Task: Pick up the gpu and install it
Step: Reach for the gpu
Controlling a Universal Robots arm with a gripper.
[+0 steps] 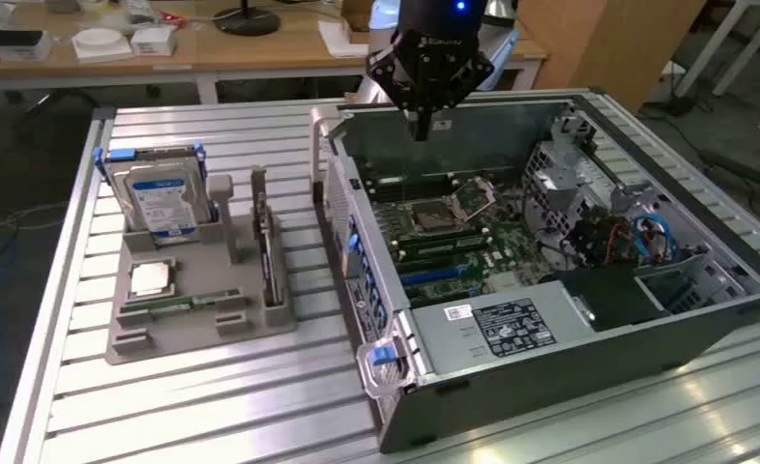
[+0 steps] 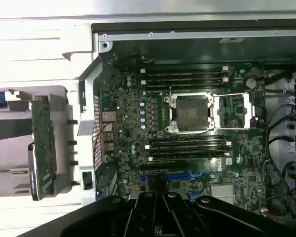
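None of the task shows as done: the gpu [image 1: 267, 246] stands on edge in its slot of the grey holder [image 1: 187, 336] on the counter [image 1: 199, 406], just beside the open computer case [image 1: 548, 377] on the exterior view's left, with the hard drive [image 1: 160, 198] upright in the same holder. The jaws hang pressed together and empty above the far part of the case, over the motherboard [image 1: 471, 242], well apart from the card. The blue expansion slots [image 1: 438, 278] look unoccupied, so picking up, carrying and seating all appear left to do
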